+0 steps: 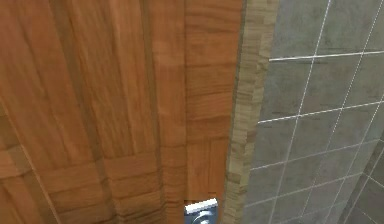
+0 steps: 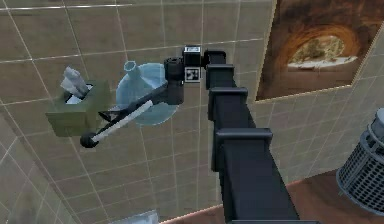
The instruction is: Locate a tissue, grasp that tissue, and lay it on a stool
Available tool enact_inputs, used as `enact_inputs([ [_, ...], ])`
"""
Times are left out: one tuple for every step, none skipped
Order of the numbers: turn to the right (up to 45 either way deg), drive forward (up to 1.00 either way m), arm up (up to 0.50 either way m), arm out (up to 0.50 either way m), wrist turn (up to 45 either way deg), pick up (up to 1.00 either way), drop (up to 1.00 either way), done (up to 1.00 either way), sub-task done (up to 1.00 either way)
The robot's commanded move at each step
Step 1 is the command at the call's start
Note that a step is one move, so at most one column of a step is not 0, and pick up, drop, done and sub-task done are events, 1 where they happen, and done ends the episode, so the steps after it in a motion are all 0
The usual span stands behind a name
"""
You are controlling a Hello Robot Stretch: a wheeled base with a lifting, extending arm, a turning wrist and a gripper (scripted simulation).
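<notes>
In the arm side view, a tissue box (image 2: 78, 110), olive green with a white tissue sticking out of its top, hangs in front of the tiled wall (image 2: 60, 40) with no surface under it. My gripper (image 2: 95, 133) reaches down and left from the dark arm (image 2: 240, 140), and its fingers end at the box, so it holds the tissue box. A pale blue glass flask (image 2: 140, 92) shows right behind the gripper's body, between the box and the white marker squares (image 2: 192, 60); I cannot tell what it rests on.
A framed painting (image 2: 320, 45) hangs on the tiled wall at the arm side view's upper right. A grey ribbed metal cylinder (image 2: 362, 165) stands on a wooden surface (image 2: 315, 195) below it. In the forward view, a wooden panel (image 1: 110, 100) stands close ahead beside a grey tiled wall (image 1: 320, 120).
</notes>
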Motion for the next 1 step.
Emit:
enact_inputs([
  [0.0, 0.00, -0.34, 0.00, 0.0, 0.00, 0.00, 0.00, 0.00],
])
